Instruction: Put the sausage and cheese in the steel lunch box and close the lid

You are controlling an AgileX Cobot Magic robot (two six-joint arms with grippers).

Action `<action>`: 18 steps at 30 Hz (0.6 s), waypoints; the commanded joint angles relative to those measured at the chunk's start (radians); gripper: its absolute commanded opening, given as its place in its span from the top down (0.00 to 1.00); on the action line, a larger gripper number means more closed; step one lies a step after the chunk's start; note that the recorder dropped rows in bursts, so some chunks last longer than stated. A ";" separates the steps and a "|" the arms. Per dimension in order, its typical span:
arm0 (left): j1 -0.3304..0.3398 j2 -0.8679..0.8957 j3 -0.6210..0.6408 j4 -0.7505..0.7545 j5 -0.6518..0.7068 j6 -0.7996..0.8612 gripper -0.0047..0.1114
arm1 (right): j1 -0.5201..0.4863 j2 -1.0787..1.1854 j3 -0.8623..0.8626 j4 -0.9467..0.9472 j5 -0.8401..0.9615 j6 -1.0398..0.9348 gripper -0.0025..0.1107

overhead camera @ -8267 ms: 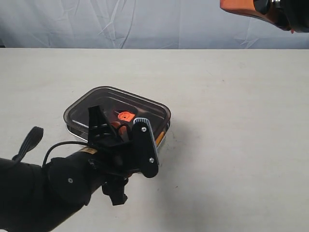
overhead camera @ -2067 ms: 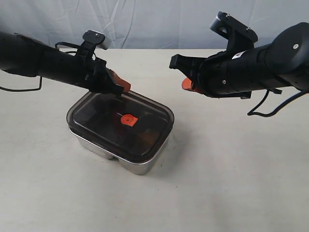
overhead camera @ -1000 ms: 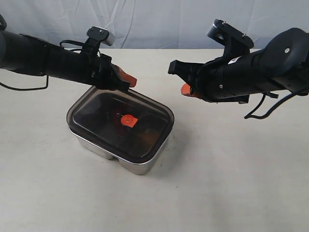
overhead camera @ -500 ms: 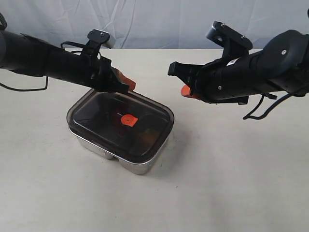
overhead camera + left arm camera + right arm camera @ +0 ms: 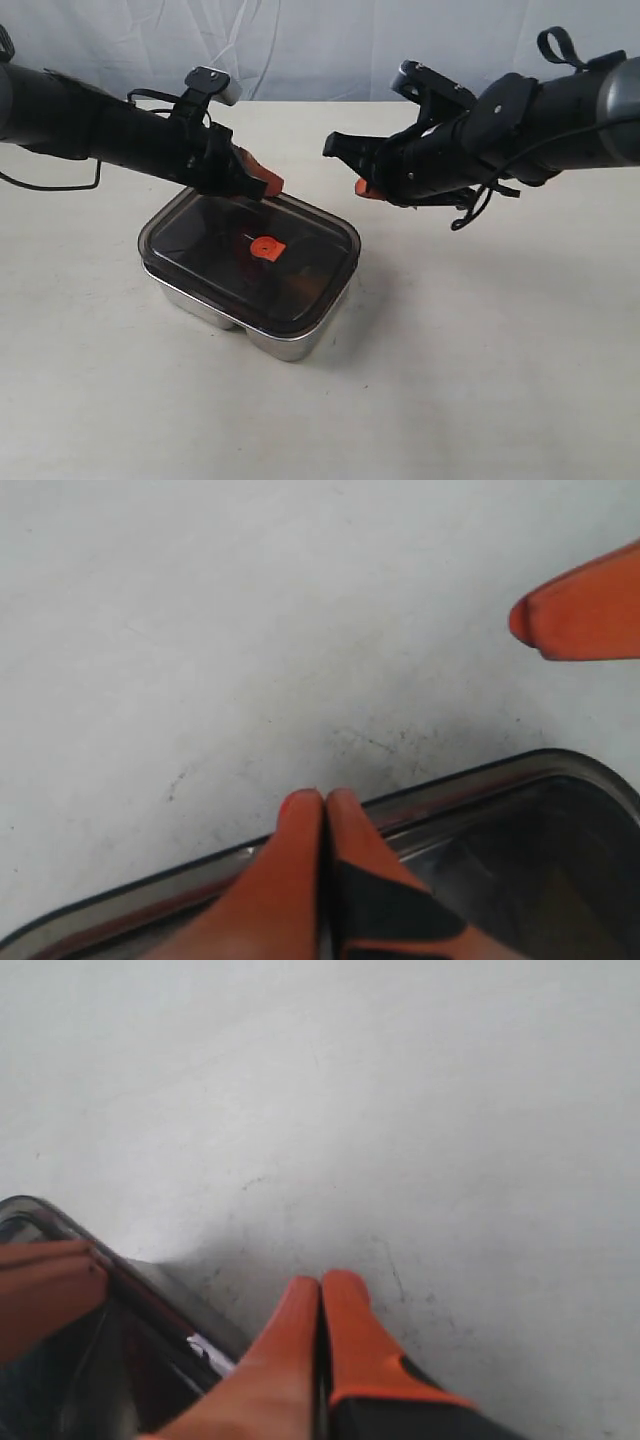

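Note:
The steel lunch box (image 5: 262, 335) stands left of centre with the dark smoky lid (image 5: 205, 252) lying on top, its orange centre valve (image 5: 265, 247) showing. Through the lid only dim reddish and orange shapes show; sausage and cheese are not clearly visible. My left gripper (image 5: 272, 184) is shut with nothing in it, its tips over the lid's far rim (image 5: 470, 780); the left wrist view shows the gripper (image 5: 323, 798) there. My right gripper (image 5: 364, 189) is shut and empty, just beyond the box's far right corner; the right wrist view shows this gripper (image 5: 321, 1283) beside the lid corner (image 5: 120, 1272).
The box stands on a pale tabletop (image 5: 480, 350), with a wrinkled light backdrop (image 5: 300, 45) behind it. Both black arms reach in from the sides, the left arm (image 5: 90, 125) and the right arm (image 5: 540, 115). The right fingertips (image 5: 575, 615) show in the left wrist view.
The right gripper has moved left and much lower, closer to the box's far right corner. The left gripper has moved over the lid's far rim. The lid has moved slightly.

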 commanded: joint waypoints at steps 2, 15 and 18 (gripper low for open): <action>-0.003 -0.003 -0.006 0.087 -0.043 -0.067 0.96 | 0.007 0.075 -0.104 -0.007 0.066 -0.009 0.98; -0.002 -0.003 -0.006 0.179 0.026 -0.121 0.96 | 0.012 0.078 -0.154 -0.056 0.166 -0.009 0.98; -0.002 -0.003 -0.006 0.200 0.039 -0.124 0.96 | -0.008 0.078 -0.159 -0.067 0.197 -0.009 0.98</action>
